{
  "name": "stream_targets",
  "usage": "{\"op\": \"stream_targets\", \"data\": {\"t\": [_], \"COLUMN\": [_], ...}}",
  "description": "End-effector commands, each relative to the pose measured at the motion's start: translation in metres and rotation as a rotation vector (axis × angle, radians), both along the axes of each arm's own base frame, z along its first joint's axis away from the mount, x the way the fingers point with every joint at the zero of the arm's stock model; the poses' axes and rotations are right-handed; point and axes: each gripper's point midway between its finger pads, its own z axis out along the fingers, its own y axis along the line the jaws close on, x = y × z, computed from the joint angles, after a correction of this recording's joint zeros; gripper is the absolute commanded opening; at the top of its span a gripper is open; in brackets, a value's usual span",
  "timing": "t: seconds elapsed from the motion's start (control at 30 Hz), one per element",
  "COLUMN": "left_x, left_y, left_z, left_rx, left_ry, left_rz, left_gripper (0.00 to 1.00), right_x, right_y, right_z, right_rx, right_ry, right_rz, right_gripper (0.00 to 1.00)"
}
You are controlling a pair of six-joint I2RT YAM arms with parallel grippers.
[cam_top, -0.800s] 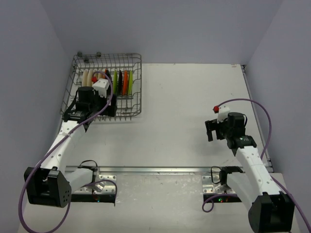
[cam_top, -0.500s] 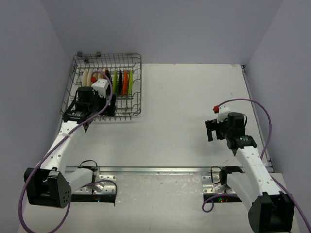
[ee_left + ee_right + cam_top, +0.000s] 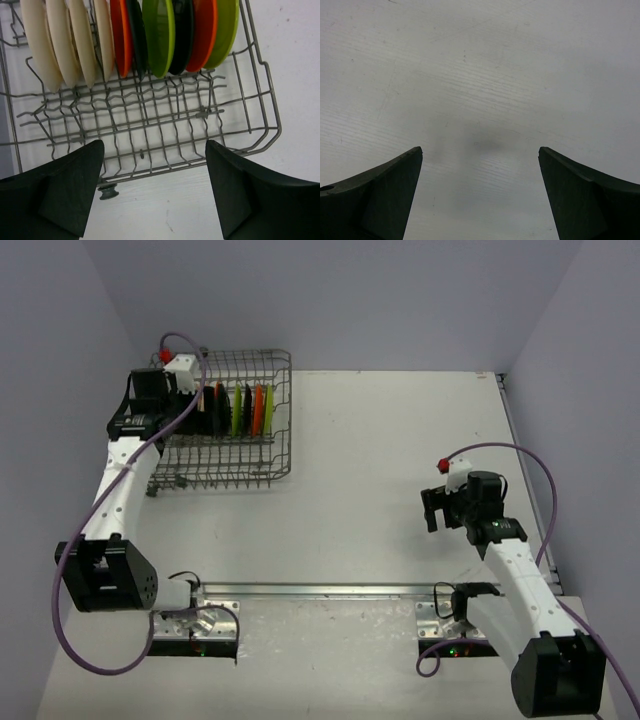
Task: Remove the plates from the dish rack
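Having swung rearward, the left gripper [image 3: 154,152] gapes over the dish rack [image 3: 250,468].

Plates [image 3: 159,35] upright in dish rack [image 3: 150,127]

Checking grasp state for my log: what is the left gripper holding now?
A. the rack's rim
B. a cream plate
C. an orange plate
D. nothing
D: the left gripper is open with nothing between its jaws, and the plates stand in the rack beyond it.
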Motion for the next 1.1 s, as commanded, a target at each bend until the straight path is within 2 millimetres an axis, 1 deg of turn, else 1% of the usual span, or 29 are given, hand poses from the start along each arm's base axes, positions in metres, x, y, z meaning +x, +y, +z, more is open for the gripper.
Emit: {"op": "stream_targets", "data": {"t": [0.0,0.07,0.1,0.13,0.17,0.23,0.27,0.3,0.33,0.37,0.4,0.47,0.53,0.6,0.67,0.7,0.77,0.93,1.07], "left_x": [0.024,0.035,0.033,0.043,0.046,0.054,0.061,0.061,0.066,0.071,0.075,0.085,0.092,0.1,0.108,0.113,0.121,0.132,0.134], "left_y": [0.037,0.054,0.054,0.066,0.074,0.084,0.089,0.092,0.094,0.097,0.099,0.105,0.108,0.111,0.114,0.116,0.12,0.125,0.13], "left_z": [0.018,0.023,0.021,0.025,0.025,0.025,0.024,0.015,0.02,0.011,0.013,0.003,0.001,-0.007,-0.005,-0.012,-0.015,-0.027,-0.049], "left_rx": [-0.034,-0.04,-0.044,-0.047,-0.053,-0.071,-0.083,-0.091,-0.087,-0.092,-0.088,-0.087,-0.085,-0.093,-0.096,-0.102,-0.107,-0.104,-0.095], "left_ry": [0.003,0.006,0.019,0.02,0.028,0.032,0.033,0.055,0.049,0.073,0.07,0.091,0.089,0.099,0.09,0.101,0.103,0.115,0.151], "left_rz": [0.017,0.024,0.025,0.031,0.041,0.046,0.047,0.054,0.053,0.055,0.055,0.059,0.061,0.059,0.063,0.065,0.072,0.08,0.093], "left_gripper": [0.76,0.72,0.72,0.69,0.67,0.61,0.57,0.54,0.53,0.5,0.49,0.46,0.45,0.43,0.41,0.4,0.4,0.39,0.39], "right_x": [0.009,0.008,0.008,0.008,0.008,0.008,0.007,0.007,0.007,0.007,0.007,0.007,0.007,0.007,0.007,0.007,0.007,0.008,0.011], "right_y": [0.004,0.005,0.005,0.006,0.006,0.007,0.007,0.007,0.007,0.007,0.007,0.007,0.007,0.007,0.007,0.006,0.006,0.005,0.005], "right_z": [0.011,0.011,0.011,0.01,0.01,0.01,0.009,0.009,0.009,0.009,0.008,0.008,0.009,0.009,0.009,0.009,0.009,0.01,0.017], "right_rx": [0.01,0.013,0.014,0.017,0.019,0.021,0.021,0.024,0.024,0.024,0.024,0.022,0.02,0.02,0.02,0.02,0.018,0.015,0.013], "right_ry": [-0.026,-0.028,-0.027,-0.025,-0.022,-0.017,-0.013,-0.012,-0.012,-0.012,-0.01,-0.011,-0.014,-0.014,-0.013,-0.012,-0.012,-0.016,-0.032], "right_rz": [0.019,0.023,0.024,0.025,0.026,0.028,0.027,0.029,0.029,0.029,0.029,0.028,0.028,0.028,0.028,0.028,0.024,0.02,0.021], "right_gripper": [0.99,0.99,0.99,0.99,0.99,0.99,0.99,0.99,0.99,0.99,0.99,0.99,0.99,0.99,0.99,0.99,0.99,0.99,0.99]}}
